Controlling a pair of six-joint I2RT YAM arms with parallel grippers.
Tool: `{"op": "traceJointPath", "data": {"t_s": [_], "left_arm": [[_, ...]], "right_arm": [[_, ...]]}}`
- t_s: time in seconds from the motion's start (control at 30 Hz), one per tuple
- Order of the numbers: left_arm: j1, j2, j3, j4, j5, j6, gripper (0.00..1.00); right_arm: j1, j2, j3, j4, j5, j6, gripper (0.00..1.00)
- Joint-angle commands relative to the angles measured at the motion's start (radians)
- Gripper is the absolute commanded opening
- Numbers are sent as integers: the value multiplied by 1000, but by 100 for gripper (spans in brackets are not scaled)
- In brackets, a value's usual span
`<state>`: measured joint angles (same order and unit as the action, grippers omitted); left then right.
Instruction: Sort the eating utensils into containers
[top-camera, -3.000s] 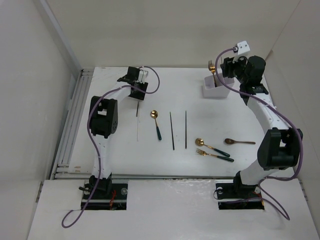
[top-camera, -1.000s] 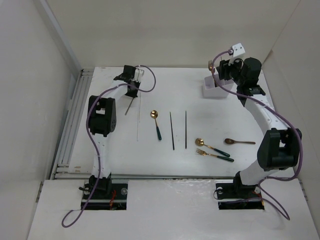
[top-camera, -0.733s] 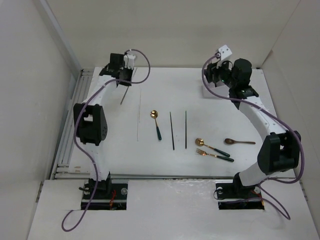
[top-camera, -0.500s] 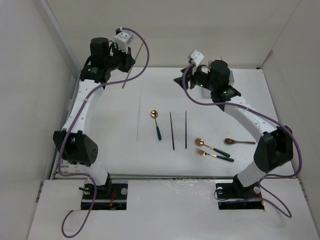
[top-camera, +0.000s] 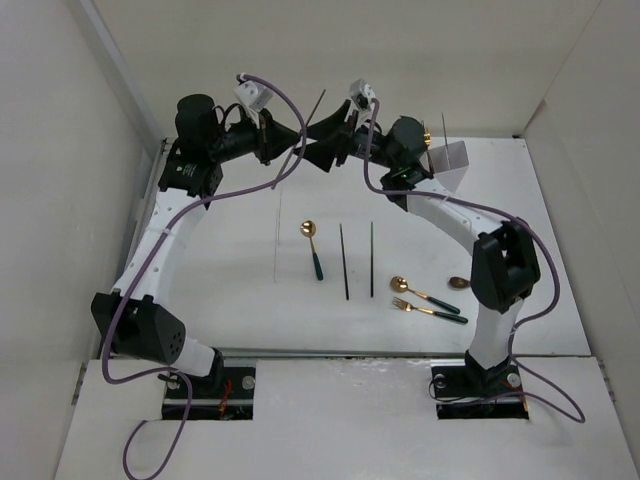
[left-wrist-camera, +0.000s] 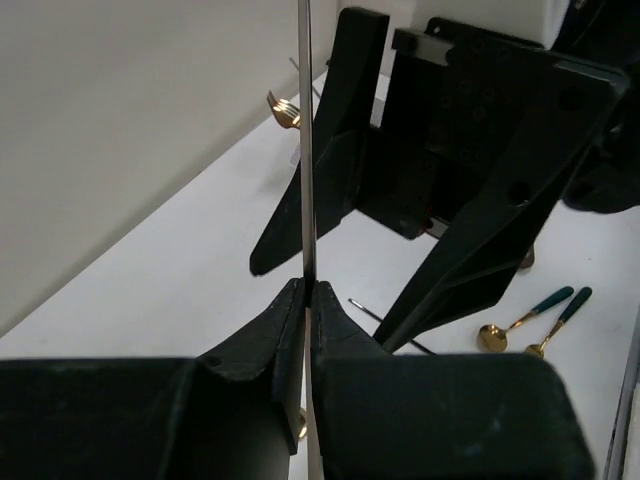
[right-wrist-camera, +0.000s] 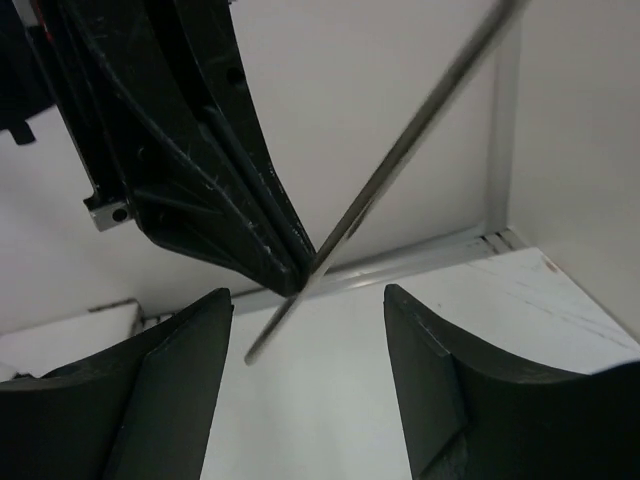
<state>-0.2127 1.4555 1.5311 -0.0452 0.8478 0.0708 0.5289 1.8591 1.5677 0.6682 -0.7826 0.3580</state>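
Observation:
My left gripper (top-camera: 292, 143) is raised high over the back of the table and shut on a silver chopstick (top-camera: 316, 104). In the left wrist view the jaws (left-wrist-camera: 306, 290) pinch the chopstick (left-wrist-camera: 307, 150), which stands upright. My right gripper (top-camera: 322, 135) is open and empty, facing the left one tip to tip. In the right wrist view the chopstick (right-wrist-camera: 400, 150) slants down, its lower end in the gap in front of my right gripper (right-wrist-camera: 305, 370), touching neither finger. The white holder (top-camera: 450, 165) stands back right with a gold fork (top-camera: 427, 135) in it.
On the table lie another silver chopstick (top-camera: 277, 230), a green-handled gold spoon (top-camera: 313, 248), two dark chopsticks (top-camera: 344, 260) (top-camera: 372, 258), a second green-handled spoon (top-camera: 423, 293), a green-handled fork (top-camera: 428, 309) and a brown spoon (top-camera: 462, 283), partly behind the right arm. Walls close in at back and sides.
Both arms rose from the table's back corners and swung toward each other. The left carried the silver chopstick up; the right left the holder and now faces it, open.

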Motion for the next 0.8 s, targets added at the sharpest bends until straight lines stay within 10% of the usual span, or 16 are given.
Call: {"op": "traceJointPath", "data": {"t_s": [0.0,0.47,0.77], "left_arm": [[-8,-47,0,117,50,-43,0],[-17,-57,-51,168,50,-104,0],[-17,-66,-75,219,40,-157,0]], "right_arm": [[-1,60,-8,321,-41,301,67],[-1,107,-8,456,-20,398,45],[8,129,-14,527,-20,398,0]]}}
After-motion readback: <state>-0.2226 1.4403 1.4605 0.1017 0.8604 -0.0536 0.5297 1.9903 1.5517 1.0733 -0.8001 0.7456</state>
